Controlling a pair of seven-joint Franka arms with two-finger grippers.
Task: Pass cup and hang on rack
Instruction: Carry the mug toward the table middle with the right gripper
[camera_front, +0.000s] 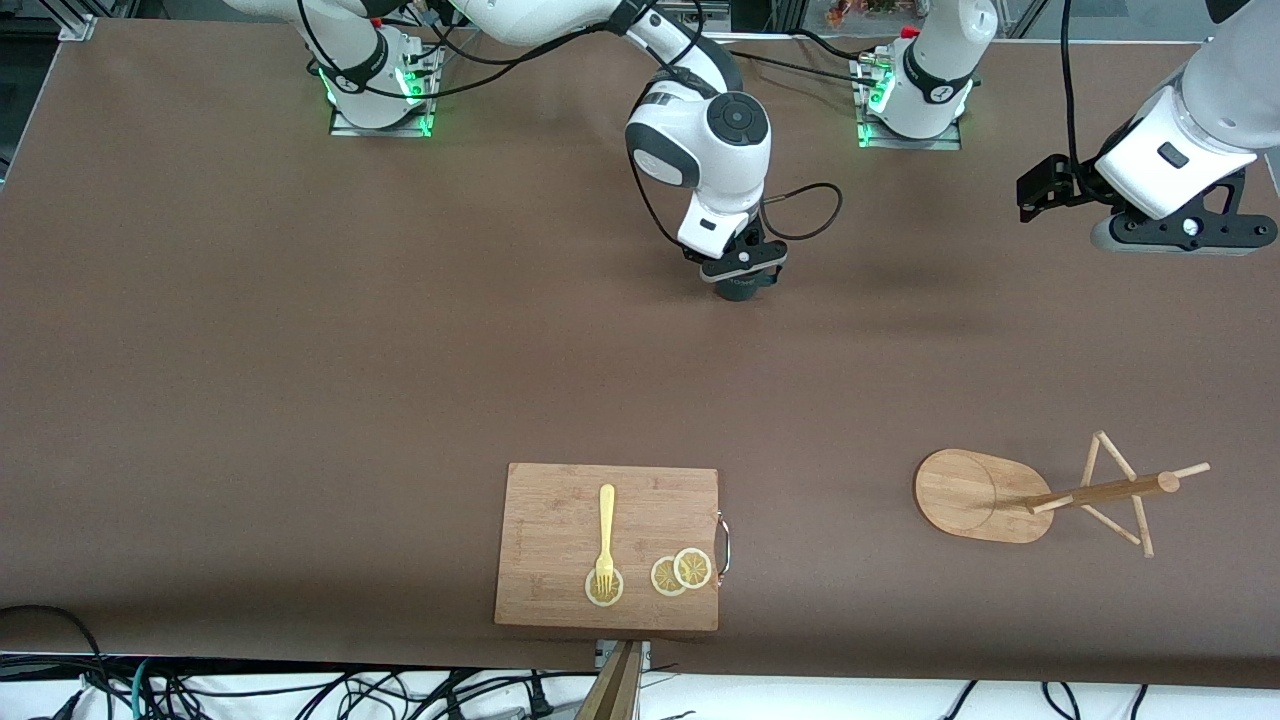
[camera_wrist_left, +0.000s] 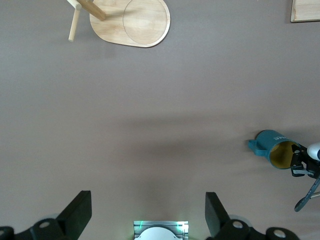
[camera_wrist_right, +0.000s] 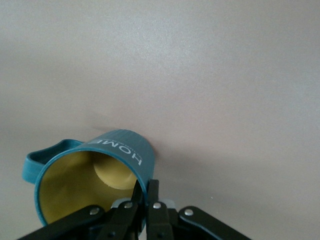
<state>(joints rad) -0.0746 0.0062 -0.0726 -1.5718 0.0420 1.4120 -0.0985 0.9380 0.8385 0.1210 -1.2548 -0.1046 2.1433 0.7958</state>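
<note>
The dark teal cup (camera_wrist_right: 100, 165) with a yellow inside and one side handle hangs tilted in my right gripper (camera_wrist_right: 146, 186), low over the middle of the table. The gripper is shut on the cup's wall, one finger inside and one outside. In the front view the right gripper (camera_front: 742, 280) hides most of the cup. The cup (camera_wrist_left: 272, 147) also shows in the left wrist view. My left gripper (camera_front: 1185, 235) is open and empty, held high over the left arm's end of the table; its fingers (camera_wrist_left: 80, 210) stand wide apart. The bamboo rack (camera_front: 980, 495) stands nearer the front camera.
A rectangular wooden cutting board (camera_front: 560, 510) lies near the front edge with a yellow fork (camera_front: 605, 535) and lemon slices (camera_front: 680, 572) on it. The rack's pole and pegs (camera_front: 1120, 490) stick out toward the left arm's end. Its base (camera_wrist_left: 135, 22) shows in the left wrist view.
</note>
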